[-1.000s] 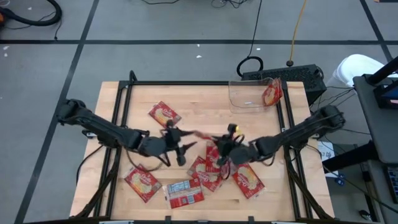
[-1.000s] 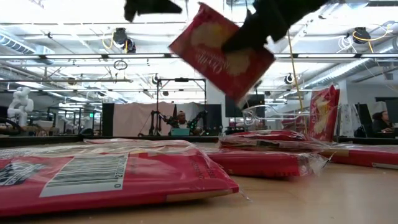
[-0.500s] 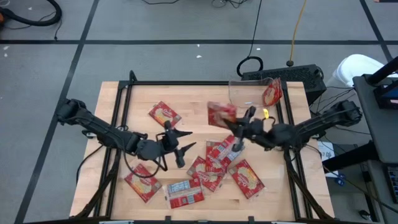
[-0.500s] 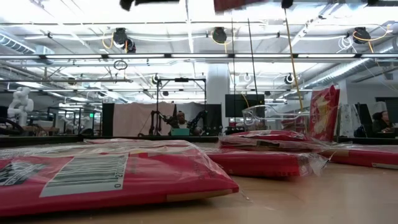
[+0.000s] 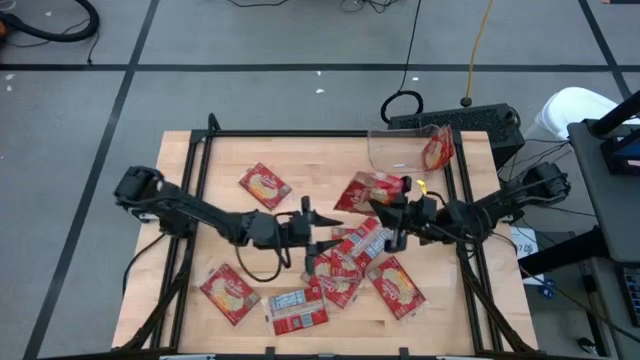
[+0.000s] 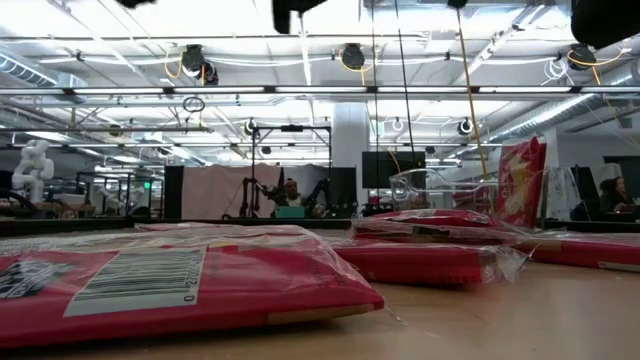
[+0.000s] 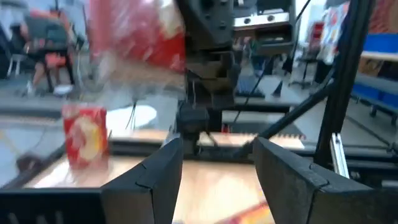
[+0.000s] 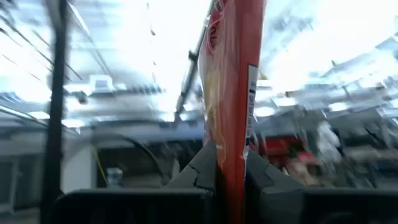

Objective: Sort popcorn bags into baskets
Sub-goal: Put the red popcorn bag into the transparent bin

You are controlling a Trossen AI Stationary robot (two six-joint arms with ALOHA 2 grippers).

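right arm carrying packet toward bin

right end effector (image 5: 390,208) clenched on a popcorn bag (image 5: 366,190), held edge-on above the desk (image 5: 300,160); clear basket (image 5: 395,152) lies just beyond at the far right corner, one bag (image 5: 437,148) standing in it; right arm is nearer; left end effector (image 5: 312,232) released, empty, over the loose packets (image 5: 345,265).

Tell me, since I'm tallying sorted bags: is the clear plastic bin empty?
Not empty: the clear plastic bin holds one flat red popcorn packet, leaning against its side.
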